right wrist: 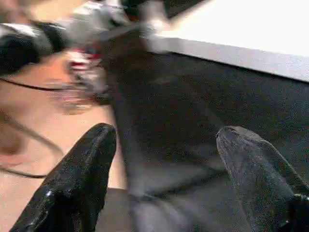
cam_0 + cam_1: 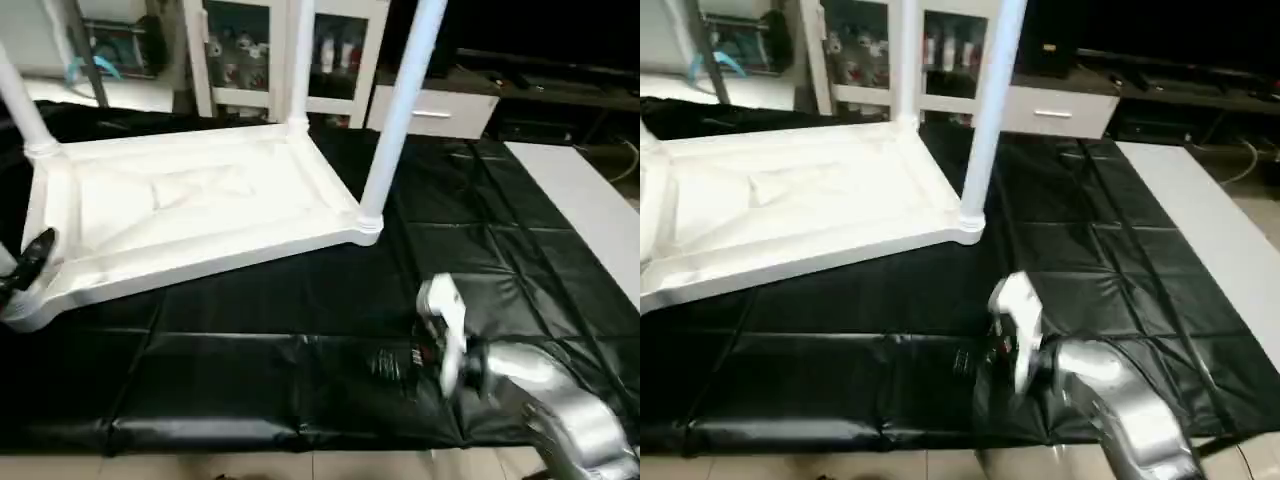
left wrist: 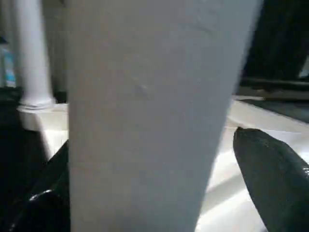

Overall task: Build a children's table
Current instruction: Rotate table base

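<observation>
top: white, lies upside down on the black-covered table, ribbed underside up; its near edge runs slantwise, ahead of the right tool and off to its left.
legs: three stand upright in corner sockets: one at the near right corner, one at the far right corner, one at the far left corner. A fourth leg stands between the left tool's fingers.
left tool: at the top's near left corner; fingers sit on either side of the fourth leg, close against it; whether they press it I cannot tell.
right tool: fingers apart, nothing between them; below them, bare black cover and a strip of floor.
right arm: silver, over the table's near right part, well apart from the top.
open room: a broad band of bare black cover lies between the right tool and the top's near edge; more bare cover to the right of the near right leg.
edges: table's front edge runs nearer to me than the right tool; a white panel lies along the table's right side.
background: cabinet with shelves beyond the top.
</observation>
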Controlling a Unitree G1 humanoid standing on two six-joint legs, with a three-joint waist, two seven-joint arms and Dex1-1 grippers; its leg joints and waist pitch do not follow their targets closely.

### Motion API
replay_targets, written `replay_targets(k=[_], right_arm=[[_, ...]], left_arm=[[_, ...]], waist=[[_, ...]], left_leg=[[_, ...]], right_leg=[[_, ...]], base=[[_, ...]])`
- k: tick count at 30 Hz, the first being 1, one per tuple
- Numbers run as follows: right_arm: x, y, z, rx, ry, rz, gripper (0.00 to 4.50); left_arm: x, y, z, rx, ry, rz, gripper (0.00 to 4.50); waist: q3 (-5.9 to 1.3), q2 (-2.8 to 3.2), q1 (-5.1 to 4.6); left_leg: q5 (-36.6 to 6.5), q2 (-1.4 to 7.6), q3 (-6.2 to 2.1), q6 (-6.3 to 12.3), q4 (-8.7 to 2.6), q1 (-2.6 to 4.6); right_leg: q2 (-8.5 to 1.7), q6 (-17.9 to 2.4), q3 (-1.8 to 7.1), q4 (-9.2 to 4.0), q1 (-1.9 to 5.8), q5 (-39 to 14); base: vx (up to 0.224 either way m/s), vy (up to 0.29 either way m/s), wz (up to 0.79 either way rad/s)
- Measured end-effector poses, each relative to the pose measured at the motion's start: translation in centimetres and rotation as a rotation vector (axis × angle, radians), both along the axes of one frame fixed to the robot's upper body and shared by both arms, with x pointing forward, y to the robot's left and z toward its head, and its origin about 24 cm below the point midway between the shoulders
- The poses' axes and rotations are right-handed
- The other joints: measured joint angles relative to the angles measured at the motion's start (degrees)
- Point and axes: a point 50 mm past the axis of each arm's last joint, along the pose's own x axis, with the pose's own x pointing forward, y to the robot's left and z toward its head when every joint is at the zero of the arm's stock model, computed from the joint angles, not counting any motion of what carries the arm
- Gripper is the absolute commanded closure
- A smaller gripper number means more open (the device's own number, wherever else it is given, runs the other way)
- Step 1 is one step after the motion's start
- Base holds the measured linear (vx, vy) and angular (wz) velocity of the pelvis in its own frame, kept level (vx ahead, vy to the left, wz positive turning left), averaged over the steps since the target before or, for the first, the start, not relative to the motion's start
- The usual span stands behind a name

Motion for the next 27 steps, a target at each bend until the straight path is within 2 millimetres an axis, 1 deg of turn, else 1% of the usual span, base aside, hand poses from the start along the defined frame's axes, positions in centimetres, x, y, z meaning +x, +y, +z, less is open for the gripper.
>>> replay_targets(k=[2, 4, 6, 7, 9, 11, 12, 14, 16, 17, 18, 19, 21, 22, 24, 27], right_arm=[[0.2, -0.2, -0.7, 0.014, 0.014, 0.013, 0.87], [0.5, -0.9, -3.0, 0.005, 0.052, -0.001, 0.87], [0.3, -1.8, -5.2, -0.027, 0.096, -0.015, 0.87], [0.3, -2.2, -6.0, -0.039, 0.111, -0.025, 0.87], [0.3, -2.6, -7.1, -0.057, 0.123, -0.05, 0.87], [0.7, -2.6, -7.6, -0.065, 0.11, -0.071, 0.87], [1.1, -2.3, -7.4, -0.063, 0.086, -0.08, 0.87], [1.6, -2.0, -6.9, -0.06, 0.051, -0.088, 0.87], [2.1, -2.3, -6.4, -0.066, 0.03, -0.11, 0.87], [2.3, -2.6, -5.8, -0.065, 0.011, -0.122, 0.87], [2.6, -3.0, -4.8, -0.055, -0.013, -0.133, 0.87], [2.9, -3.2, -3.9, -0.042, -0.04, -0.137, 0.87], [3.1, -3.2, -2.3, -0.007, -0.083, -0.129, 0.87], [3.1, -3.0, -2.0, 0.005, -0.09, -0.121, 0.87], [3.0, -3.2, -1.1, 0.025, -0.093, -0.111, 0.87], [3.2, -3.4, 0.3, 0.052, -0.13, -0.128, 0.87]], left_arm=[[0.4, -0.9, -0.2, -0.007, 0.01, -0.058, 0.03], [0.5, -1.6, -0.7, -0.019, 0.023, -0.103, 0.03], [0.5, -2.2, -0.9, -0.018, 0.045, -0.139, 0.03], [0.5, -2.5, -0.9, -0.019, 0.053, -0.158, 0.03], [0.6, -3.6, -1.1, -0.028, 0.07, -0.209, 0.03], [0.9, -5.5, -1.4, -0.043, 0.097, -0.307, 0.03], [1.1, -6.8, -1.5, -0.049, 0.114, -0.367, 0.03], [1.4, -8.5, -1.8, -0.054, 0.137, -0.451, 0.03], [1.6, -10.4, -2.3, -0.057, 0.17, -0.537, 0.03], [1.8, -11.2, -2.4, -0.055, 0.178, -0.569, 0.03], [2.5, -13.0, -2.6, -0.052, 0.185, -0.633, 0.03], [3.0, -14.3, -2.7, -0.049, 0.184, -0.674, 0.03], [3.8, -16.8, -2.7, -0.04, 0.175, -0.761, 0.03], [4.1, -17.6, -2.6, -0.035, 0.166, -0.786, 0.03], [5.1, -19.7, -2.3, -0.025, 0.14, -0.836, 0.03], [5.7, -22.1, -1.9, -0.005, 0.115, -0.896, 0.03]], waist=[[-0.03, -0.04, 0.6], [-0.03, -0.04, 0.84], [0.02, 0.02, 0.81], [0.03, 0.03, 0.78], [0.03, 0.02, 0.75], [0.04, 0.04, 0.87], [0.09, 0.11, 0.9], [0.11, 0.15, 0.88], [0.15, 0.19, 0.85], [0.16, 0.21, 0.86], [0.26, 0.33, 1.09], [0.28, 0.36, 1.08], [0.37, 0.52, 0.91], [0.38, 0.55, 0.74], [0.67, 1.04, 0.57], [0.65, 1.33, 0.29]], left_leg=[[0.0, -0.01, -0.01, 0.0, 0.13, 0.1], [0.0, -0.03, -0.03, 0.0, 0.28, 0.08], [0.0, -0.08, -0.02, 0.01, 0.35, 0.02], [0.0, -0.09, -0.02, 0.01, 0.38, 0.0], [0.0, -0.1, -0.01, 0.01, 0.41, -0.01], [0.0, -0.1, 0.0, 0.01, 0.42, -0.04], [0.0, -0.1, 0.01, 0.01, 0.4, -0.04], [0.0, -0.09, 0.01, 0.01, 0.39, -0.03], [0.0, -0.08, -0.03, 0.02, 0.41, -0.11], [0.0, -0.1, 0.0, 0.02, 0.39, -0.13], [0.01, -0.11, 0.02, 0.03, 0.43, -0.15], [0.01, -0.1, 0.08, 0.03, 0.39, -0.12], [0.01, -0.1, 0.15, 0.03, 0.33, -0.1], [0.01, -0.09, 0.11, 0.03, 0.31, -0.11], [0.01, -0.11, 0.05, 0.04, 0.36, -0.14], [0.02, -0.12, 0.1, 0.05, 0.33, -0.11]], right_leg=[[-0.06, 0.08, -0.01, 0.06, 0.06, -0.05], [-0.13, 0.23, -0.03, 0.08, 0.12, -0.14], [-0.23, 0.25, -0.07, 0.07, 0.13, -0.15], [-0.28, 0.25, -0.11, 0.07, 0.13, -0.15], [-0.32, 0.25, -0.14, 0.07, 0.16, -0.15], [-0.34, 0.25, -0.15, 0.07, 0.2, -0.15], [-0.35, 0.25, -0.14, 0.08, 0.19, -0.15], [-0.35, 0.25, -0.13, 0.09, 0.26, -0.15], [-0.34, 0.25, -0.18, 0.09, 0.32, -0.15], [-0.35, 0.25, -0.14, 0.08, 0.33, -0.15], [-0.37, 0.26, -0.1, 0.06, 0.4, -0.15], [-0.37, 0.26, -0.04, -0.02, 0.34, -0.16], [-0.37, 0.27, 0.02, -0.1, 0.46, -0.16], [-0.37, 0.27, -0.04, -0.13, 0.66, -0.16], [-0.37, 0.28, -0.1, -0.2, 0.67, -0.15], [-0.4, 0.3, -0.08, -0.13, 0.64, -0.12]], base=[[0.0, 0.0, 0.0], [0.0, 0.0, 0.0], [-0.028, 0.005, 0.01], [0.0, 0.0, 0.0], [0.0, 0.0, 0.0], [0.0, 0.0, 0.0], [0.0, 0.0, 0.0], [0.0, 0.0, 0.0], [0.0, 0.0, 0.0], [0.0, 0.0, 0.0], [0.0, 0.0, 0.0], [0.0, 0.0, 0.0], [0.0, 0.0, 0.0], [0.0, 0.0, 0.0], [0.0, 0.0, 0.0], [0.0, 0.0, 0.0]])
